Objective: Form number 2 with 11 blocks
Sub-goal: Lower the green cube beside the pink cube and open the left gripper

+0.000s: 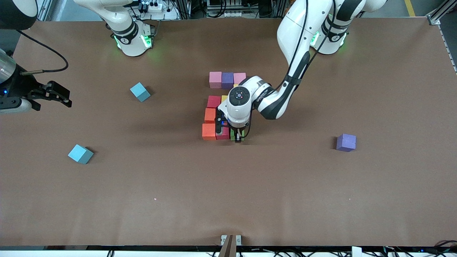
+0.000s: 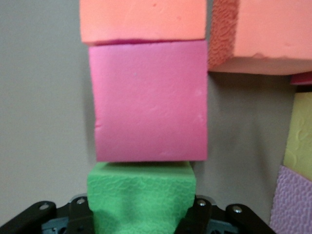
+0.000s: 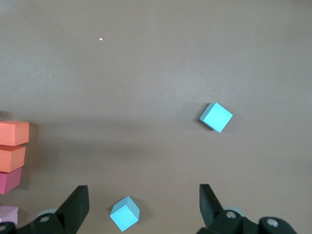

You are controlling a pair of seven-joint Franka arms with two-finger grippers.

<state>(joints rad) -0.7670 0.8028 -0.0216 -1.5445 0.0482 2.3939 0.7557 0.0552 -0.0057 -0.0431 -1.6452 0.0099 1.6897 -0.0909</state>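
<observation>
The left gripper (image 1: 237, 138) is down at the nearest row of the number 2 (image 1: 223, 107), its fingers clamped on the green block (image 2: 141, 197), which sits on the table touching the red block (image 2: 150, 100) beside it. The green foam shows a crinkled, pebbly skin in the left wrist view; the red cube next to it looks smoother, with a few pinprick pits. An orange block (image 1: 209, 131) ends that row toward the right arm's end of the table, and a second orange block (image 1: 210, 115) and another red one (image 1: 214, 101) climb away from the front camera above it.

The farthest row is pink (image 1: 215, 79), purple (image 1: 227, 80), pink (image 1: 239, 77), all square-edged matte cubes set touching. A sliver of yellow block (image 1: 224, 98) peeks out beside the arm (the wrist hides the rest of the middle).

The right gripper (image 3: 144, 207) hangs with fingers spread wide, holding nothing, waiting over the table (image 1: 228, 200) near two teal cubes (image 1: 140, 91) (image 1: 80, 154). A lone purple cube (image 1: 346, 142) sits toward the left arm's end. I can read no writing on any block.
</observation>
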